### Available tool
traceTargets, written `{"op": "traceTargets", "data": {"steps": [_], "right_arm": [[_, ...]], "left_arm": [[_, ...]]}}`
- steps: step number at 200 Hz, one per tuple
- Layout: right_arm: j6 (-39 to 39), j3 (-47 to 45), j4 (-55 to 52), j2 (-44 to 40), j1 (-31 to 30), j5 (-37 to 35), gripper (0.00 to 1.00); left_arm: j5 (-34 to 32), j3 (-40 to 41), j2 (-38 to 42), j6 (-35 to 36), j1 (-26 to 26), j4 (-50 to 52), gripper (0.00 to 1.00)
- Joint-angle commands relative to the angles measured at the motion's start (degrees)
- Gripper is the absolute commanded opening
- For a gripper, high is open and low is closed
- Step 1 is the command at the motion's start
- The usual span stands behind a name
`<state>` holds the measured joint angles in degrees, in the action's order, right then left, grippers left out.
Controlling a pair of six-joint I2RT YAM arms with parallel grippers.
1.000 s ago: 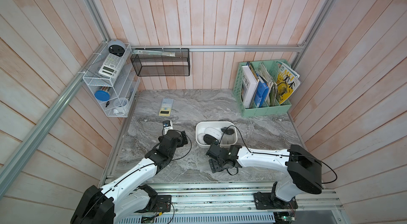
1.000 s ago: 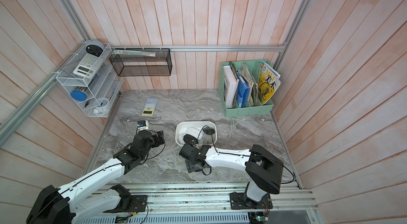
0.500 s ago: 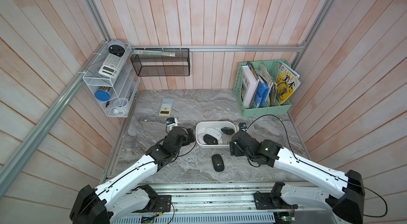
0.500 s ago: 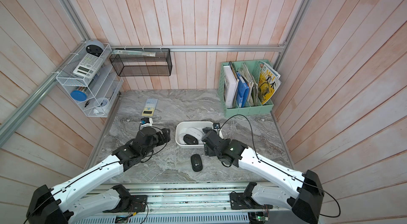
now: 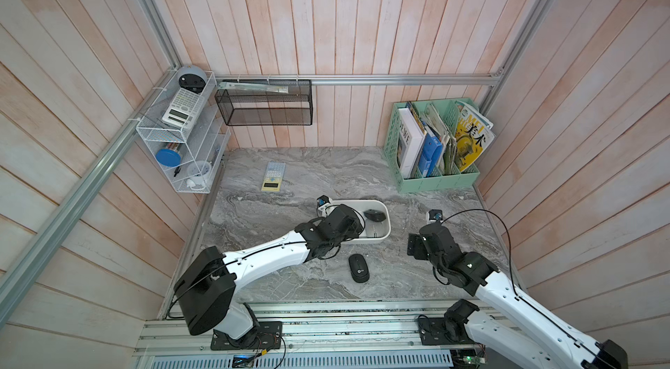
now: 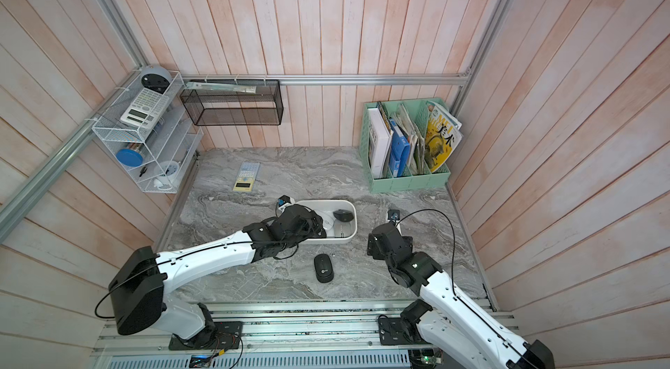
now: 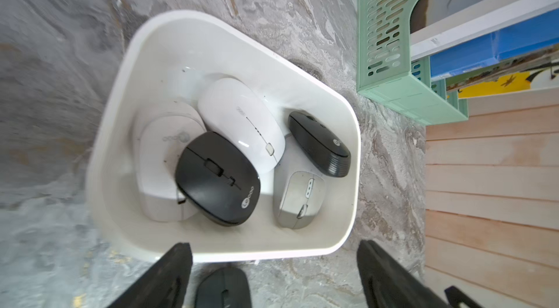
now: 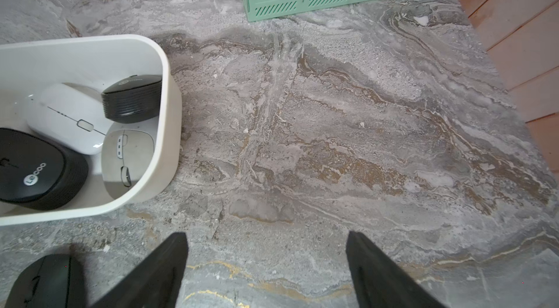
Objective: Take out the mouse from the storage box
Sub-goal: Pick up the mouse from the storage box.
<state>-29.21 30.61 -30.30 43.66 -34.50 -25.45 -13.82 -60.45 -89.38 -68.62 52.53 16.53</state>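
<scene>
Black mouse (image 7: 217, 178) tops box (image 7: 227, 58) pile; left gripper (image 7: 272, 244) spread, empty: straddle its flanks, clear rim; right gripper (image 8: 264, 234) spread

Smooth, glossy white plastic forms the storage box (image 7: 217, 46); the worktop (image 8: 332, 140) looks like matt grey-veined stone — the black mouse (image 7: 217, 179) is matt, the white mouse (image 7: 242, 122) shiny; walls (image 5: 326, 23), pale wood planks.

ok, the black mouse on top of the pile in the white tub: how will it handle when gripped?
Probably rigid: the black mouse has a hard-looking moulded shell. Its smooth domed top may slip; the ribbed sides look grippier. It rests on a pale mouse, not flat, so it may rock when touched.
</scene>
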Motion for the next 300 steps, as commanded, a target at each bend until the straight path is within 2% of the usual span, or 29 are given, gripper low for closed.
{"op": "traceTargets", "data": {"steps": [1, 48, 124, 162, 300], "right_arm": [[1.25, -3.75, 5.68, -2.72, 0.84, 2.19, 0.89], [1.49, -4.31, 6.66, -2.75, 0.85, 2.01, 0.87], [1.52, -5.56, 7.53, -5.08, 0.91, 2.06, 0.87], [2.05, -5.65, 8.09, -4.81, 0.85, 2.89, 0.87], [2.54, -5.99, 8.69, -4.99, 0.88, 4.06, 0.87]], "left_arm": [[2.83, -4.73, -3.93, -3.66, 0.11, -3.73, 0.86], [4.02, -12.25, -13.18, -5.15, 0.11, -4.49, 0.83], [7.01, -19.69, -24.91, -8.95, -0.24, -5.59, 0.75], [7.58, -20.18, -27.52, -9.60, -0.71, -8.56, 0.73], [9.22, -25.55, -35.06, -7.95, -2.87, -8.21, 0.62]]}}
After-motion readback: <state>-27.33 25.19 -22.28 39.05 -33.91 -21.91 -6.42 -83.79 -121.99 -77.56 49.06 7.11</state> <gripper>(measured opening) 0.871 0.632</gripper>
